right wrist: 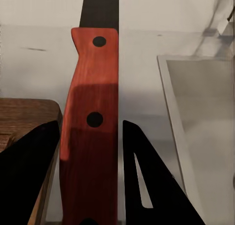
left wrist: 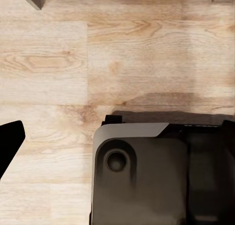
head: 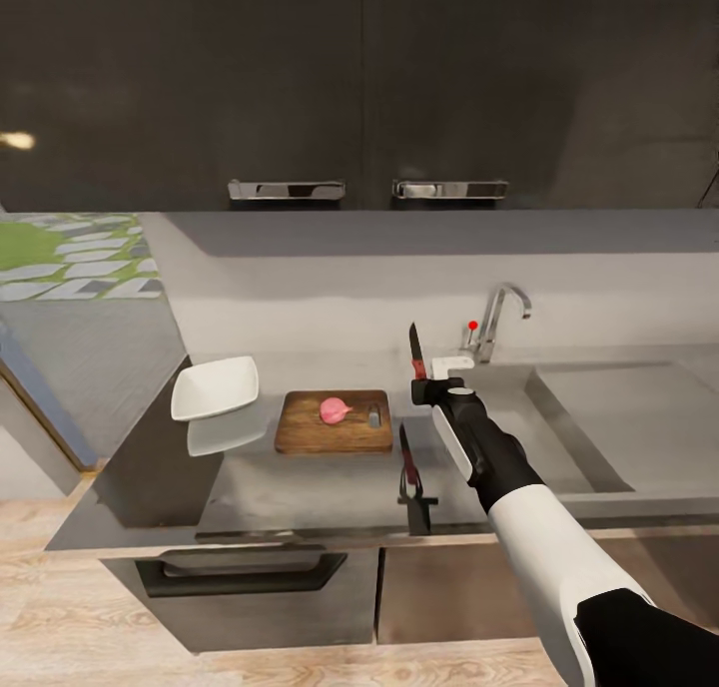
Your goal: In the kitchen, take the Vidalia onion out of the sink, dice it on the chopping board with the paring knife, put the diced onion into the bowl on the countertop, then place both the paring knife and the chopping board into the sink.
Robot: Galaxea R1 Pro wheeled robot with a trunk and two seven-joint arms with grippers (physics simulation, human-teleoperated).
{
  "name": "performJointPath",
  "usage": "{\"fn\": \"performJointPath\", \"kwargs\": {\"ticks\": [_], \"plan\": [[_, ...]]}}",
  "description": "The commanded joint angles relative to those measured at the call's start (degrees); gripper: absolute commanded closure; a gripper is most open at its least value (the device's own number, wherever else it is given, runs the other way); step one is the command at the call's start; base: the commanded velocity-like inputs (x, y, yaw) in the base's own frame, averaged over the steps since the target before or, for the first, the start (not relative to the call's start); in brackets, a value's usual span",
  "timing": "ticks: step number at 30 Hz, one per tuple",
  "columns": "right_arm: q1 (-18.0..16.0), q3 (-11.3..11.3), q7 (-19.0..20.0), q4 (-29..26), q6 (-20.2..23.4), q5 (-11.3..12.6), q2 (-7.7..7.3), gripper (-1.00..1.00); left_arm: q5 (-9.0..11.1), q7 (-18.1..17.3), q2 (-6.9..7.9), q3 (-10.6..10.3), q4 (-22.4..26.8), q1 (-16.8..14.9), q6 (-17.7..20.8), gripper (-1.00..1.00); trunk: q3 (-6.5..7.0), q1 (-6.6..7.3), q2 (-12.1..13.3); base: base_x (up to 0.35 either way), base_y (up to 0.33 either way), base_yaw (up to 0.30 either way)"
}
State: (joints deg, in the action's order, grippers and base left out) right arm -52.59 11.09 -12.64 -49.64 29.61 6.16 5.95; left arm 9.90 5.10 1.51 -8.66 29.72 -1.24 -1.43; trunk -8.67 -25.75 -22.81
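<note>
The paring knife is clamped by its red handle in the right gripper, blade upright, above the bench. The Vidalia onion rests whole on the chopping board, left of the gripper; the bowl lies farther left, the sink to the right. The left gripper's state cannot be told.

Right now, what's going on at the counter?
The right claw is holding the paring knife by its red handle, blade pointing up, above the countertop between the chopping board and the sink. The Vidalia onion sits whole on the board, not yet cut. The white bowl waits to the board's left. The left wrist view looks down at wooden floor.
</note>
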Motion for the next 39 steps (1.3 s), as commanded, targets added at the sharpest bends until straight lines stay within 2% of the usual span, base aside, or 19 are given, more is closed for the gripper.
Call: {"fn": "performJointPath", "kwargs": {"ticks": [1, 10, 25, 28, 29, 30, 32, 34, 36, 37, 39], "plan": [[-0.1, 0.2, -0.5, -0.1, 0.2, 0.6, -0.04, 1.00, 0.6, 0.4, 0.07, -0.5, 0.0, 0.0, -0.2, -1.00, -0.03, -0.04, -0.1, 0.000, 0.000, 0.000], [-0.1, 0.3, -0.5, -0.1, 0.2, 0.5, -0.06, 1.00, 0.6, 0.4, 0.07, -0.6, 0.0, -0.1, -0.2, -1.00, 0.79, -0.04, -0.1, 0.000, 0.000, 0.000], [-0.1, 2.1, -0.6, -0.2, 0.2, 0.3, 0.02, 1.00, 0.6, 0.4, 0.07, -0.6, -0.4, 0.0, -0.2, -1.00, 2.13, -0.04, -0.1, 0.000, 0.000, 0.000], [-0.1, 6.5, -0.8, -0.3, 0.2, -0.1, 0.02, 1.00, 0.6, 0.4, 0.07, -0.6, -0.4, -0.1, -0.2, -1.00, 2.26, -0.04, -0.1, 0.000, 0.000, 0.000], [-0.1, 9.4, -0.8, -0.3, 0.2, -0.6, 0.02, 1.00, 0.6, 0.4, 0.07, -0.6, -0.4, -0.1, -0.2, -1.00, 2.28, -0.04, -0.1, 0.000, 0.000, 0.000], [-0.1, 11.0, -0.9, -0.4, 0.2, -0.8, 0.02, 1.00, 0.6, 0.4, 0.07, -0.6, -0.4, 0.0, -0.2, -1.00, 2.30, -0.04, -0.1, 0.000, 0.000, 0.000], [-0.1, 16.8, -1.4, -0.7, 0.2, -2.0, 0.08, 1.00, 0.6, 0.4, 0.07, -0.6, -0.4, -0.1, -0.2, -1.00, 2.32, -0.04, -0.1, 0.000, 0.000, 0.000], [-0.1, 20.0, -2.4, -1.2, 0.2, -3.0, 0.21, 1.00, 0.6, 0.4, 0.07, -0.6, -0.4, -0.1, -0.2, -1.00, 2.32, -0.04, -0.1, 0.000, 0.000, 0.000], [-0.1, 22.2, -4.8, -1.8, 0.3, -4.4, 0.63, 1.00, 0.6, 0.4, 0.07, -0.6, -0.4, -0.1, -0.2, -1.00, 2.33, -0.04, -0.1, 0.000, 0.000, 0.000], [-0.1, 22.6, -5.5, -1.9, 0.3, -4.9, 0.87, 1.00, 0.6, 0.4, 0.07, -0.6, -0.4, -0.1, -0.2, -1.00, 2.33, -0.04, -0.1, 0.000, 0.000, 0.000], [-0.1, 23.6, -8.5, -2.1, 0.5, -7.4, 2.46, 1.00, 0.6, 0.4, 0.07, -0.6, -0.4, -0.1, -0.2, -1.00, 2.33, -0.04, -0.1, 0.000, 0.000, 0.000]]}}
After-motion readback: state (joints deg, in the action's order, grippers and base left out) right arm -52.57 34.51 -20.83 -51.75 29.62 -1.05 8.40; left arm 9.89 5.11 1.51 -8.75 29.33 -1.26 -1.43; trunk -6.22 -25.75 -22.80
